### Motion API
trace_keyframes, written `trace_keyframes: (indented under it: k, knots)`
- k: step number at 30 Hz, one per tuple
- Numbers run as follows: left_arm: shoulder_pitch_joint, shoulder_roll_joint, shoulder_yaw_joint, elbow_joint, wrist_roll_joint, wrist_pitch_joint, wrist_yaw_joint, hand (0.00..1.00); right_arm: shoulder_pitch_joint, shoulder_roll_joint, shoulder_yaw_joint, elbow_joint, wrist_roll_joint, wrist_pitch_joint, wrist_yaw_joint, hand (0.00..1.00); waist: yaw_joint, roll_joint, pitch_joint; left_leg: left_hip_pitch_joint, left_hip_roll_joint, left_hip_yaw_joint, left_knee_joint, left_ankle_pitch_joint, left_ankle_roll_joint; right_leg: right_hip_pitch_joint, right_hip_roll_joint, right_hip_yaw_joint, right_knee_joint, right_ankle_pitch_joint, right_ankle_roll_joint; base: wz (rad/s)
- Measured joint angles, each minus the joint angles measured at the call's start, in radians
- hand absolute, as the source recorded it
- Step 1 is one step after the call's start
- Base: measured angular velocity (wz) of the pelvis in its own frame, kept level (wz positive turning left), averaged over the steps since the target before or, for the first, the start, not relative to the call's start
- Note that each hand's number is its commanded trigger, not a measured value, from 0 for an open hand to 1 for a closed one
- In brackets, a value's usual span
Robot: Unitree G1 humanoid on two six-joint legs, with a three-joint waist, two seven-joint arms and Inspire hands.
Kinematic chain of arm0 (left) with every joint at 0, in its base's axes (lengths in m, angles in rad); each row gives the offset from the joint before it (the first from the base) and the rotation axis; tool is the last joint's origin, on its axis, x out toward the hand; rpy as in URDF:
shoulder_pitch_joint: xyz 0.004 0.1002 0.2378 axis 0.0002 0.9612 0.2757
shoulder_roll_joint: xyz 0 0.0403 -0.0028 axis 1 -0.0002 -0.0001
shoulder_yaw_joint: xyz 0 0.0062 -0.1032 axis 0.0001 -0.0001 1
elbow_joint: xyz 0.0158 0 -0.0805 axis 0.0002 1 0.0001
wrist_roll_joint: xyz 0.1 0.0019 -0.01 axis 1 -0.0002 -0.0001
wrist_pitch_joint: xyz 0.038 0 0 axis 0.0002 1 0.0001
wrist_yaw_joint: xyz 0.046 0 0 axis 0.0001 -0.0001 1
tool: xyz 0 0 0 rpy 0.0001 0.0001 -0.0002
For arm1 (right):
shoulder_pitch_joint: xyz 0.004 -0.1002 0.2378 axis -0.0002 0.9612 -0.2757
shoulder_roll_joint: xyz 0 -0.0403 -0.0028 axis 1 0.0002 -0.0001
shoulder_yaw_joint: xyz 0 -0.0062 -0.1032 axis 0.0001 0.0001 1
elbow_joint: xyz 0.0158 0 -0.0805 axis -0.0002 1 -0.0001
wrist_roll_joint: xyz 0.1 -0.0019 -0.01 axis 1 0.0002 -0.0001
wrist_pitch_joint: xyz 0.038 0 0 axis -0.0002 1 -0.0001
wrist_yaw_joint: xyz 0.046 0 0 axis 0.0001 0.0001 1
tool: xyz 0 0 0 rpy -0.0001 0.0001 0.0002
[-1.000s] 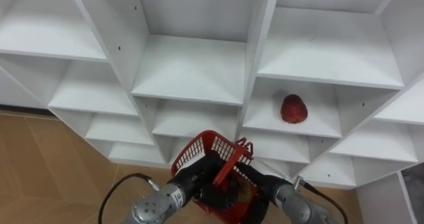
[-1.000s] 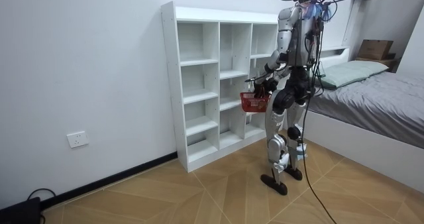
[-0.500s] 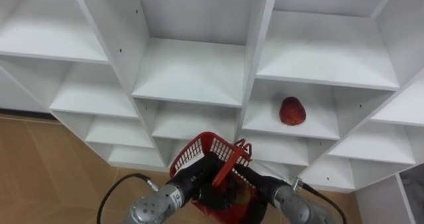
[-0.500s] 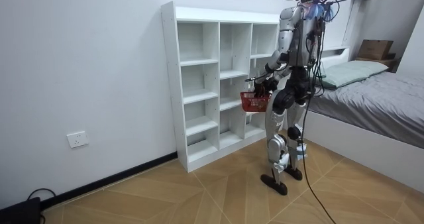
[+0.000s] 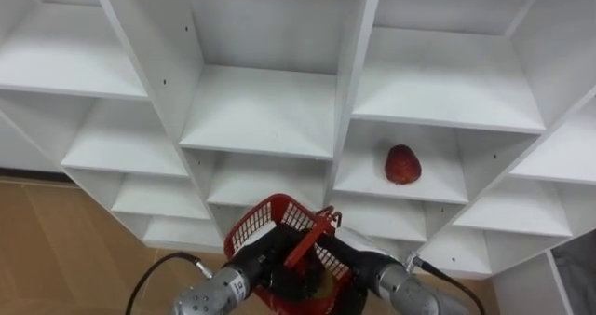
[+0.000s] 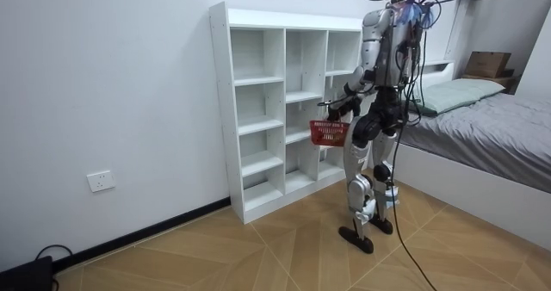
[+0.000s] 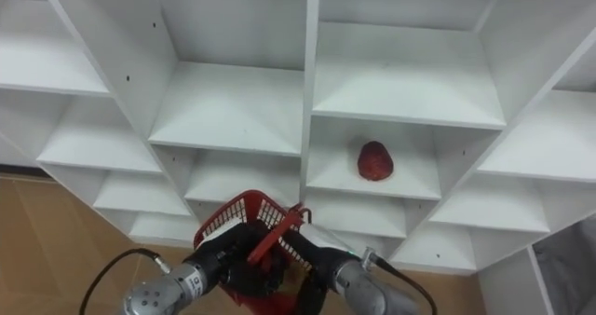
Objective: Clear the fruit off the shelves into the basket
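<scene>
Fruit (image 5: 402, 164), red, lying alone on a closet (image 5: 265, 110) shelf
Judged light, firm and smooth, best cupped round its sides; the red basket (image 5: 258, 226) is gripped by the left hand (image 5: 251, 264); the right hand (image 5: 358, 259) cannot be read as open or closed.

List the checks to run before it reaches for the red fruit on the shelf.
1. Red fruit located: ok, lying alone in a shelf compartment above and right of the basket.
2. Basket held up: ok, by the left hand.
3. A hand free to reach: cannot tell, the right hand cannot be read as open or closed.
4. Hold on basket secure: ok, left hand shut on it.
5. Facing the shelf unit: ok, standing close before it.
</scene>
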Motion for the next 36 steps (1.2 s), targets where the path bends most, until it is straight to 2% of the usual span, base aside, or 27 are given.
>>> trace_keyframes:
  k: [6,9,14,21,22,25,28,32,36]
  knots:
    - [0.011,0.003,0.033,0.0,0.0,0.0,0.027,1.0,0.053,-0.028,-0.014,-0.118,0.009,0.004,0.0,0.0,0.001,-0.008,0.0004,0.026,0.0,0.001,-0.013,0.0,0.0,0.026,0.0,0.0,-0.014,0.0,0.001,0.0]
    - [0.028,0.02,0.057,0.0,0.001,0.0,0.039,1.0,0.08,-0.042,-0.044,-0.158,0.054,0.002,0.0,0.0,0.0,-0.005,0.0009,0.05,0.002,0.001,-0.024,0.0,0.0,0.039,0.002,0.004,-0.017,0.0,0.001,-0.02]
    - [0.085,0.029,0.111,0.0,0.001,0.0,0.086,1.0,0.093,-0.031,-0.127,-0.188,0.163,0.0,-0.01,0.0,-0.006,0.0,0.0012,0.091,0.004,0.024,-0.043,0.0,0.0,0.069,0.003,0.024,-0.018,-0.001,0.002,-0.14]
    - [0.102,0.02,0.149,0.0,0.002,0.0,0.105,1.0,0.133,-0.018,-0.175,-0.209,0.348,0.0,-0.032,0.0,-0.009,-0.005,0.0027,0.111,0.002,0.028,-0.056,-0.001,0.0,0.081,0.007,0.024,-0.019,-0.003,0.005,-0.02]
    - [0.106,0.019,0.164,0.0,0.002,0.0,0.107,1.0,0.135,-0.018,-0.178,-0.209,0.375,0.0,-0.032,0.0,-0.012,-0.006,0.0047,0.118,0.002,0.032,-0.057,-0.001,0.0,0.088,0.008,0.025,-0.021,-0.003,0.005,0.0]
    - [0.12,0.027,0.186,0.0,0.0,0.0,0.123,1.0,0.142,-0.017,-0.194,-0.209,0.46,-0.003,-0.033,0.0,-0.031,-0.008,0.0029,0.123,0.002,0.029,-0.059,-0.001,0.0,0.099,0.012,0.028,-0.032,-0.002,0.004,0.0]
    - [0.131,0.025,0.192,-0.002,0.0,0.0,0.14,1.0,0.166,-0.017,-0.234,-0.205,0.498,-0.024,-0.047,0.0,-0.037,-0.004,0.0043,0.136,0.001,0.029,-0.063,-0.002,-0.002,0.106,0.015,0.029,-0.036,-0.002,0.004,0.0]
    - [0.16,0.024,0.208,-0.04,0.001,0.0,0.141,1.0,0.184,-0.018,-0.275,-0.196,0.535,-0.034,-0.078,0.0,-0.056,0.004,0.0004,0.135,0.004,0.036,-0.063,-0.003,-0.003,0.106,0.018,0.031,-0.035,-0.002,0.004,-0.03]
    - [0.161,0.021,0.209,-0.046,0.001,0.0,0.147,1.0,0.194,-0.017,-0.298,-0.149,0.591,-0.034,-0.117,0.0,-0.059,0.006,-0.0019,0.141,0.004,0.041,-0.063,-0.003,-0.003,0.111,0.018,0.039,-0.033,-0.002,0.003,-0.03]
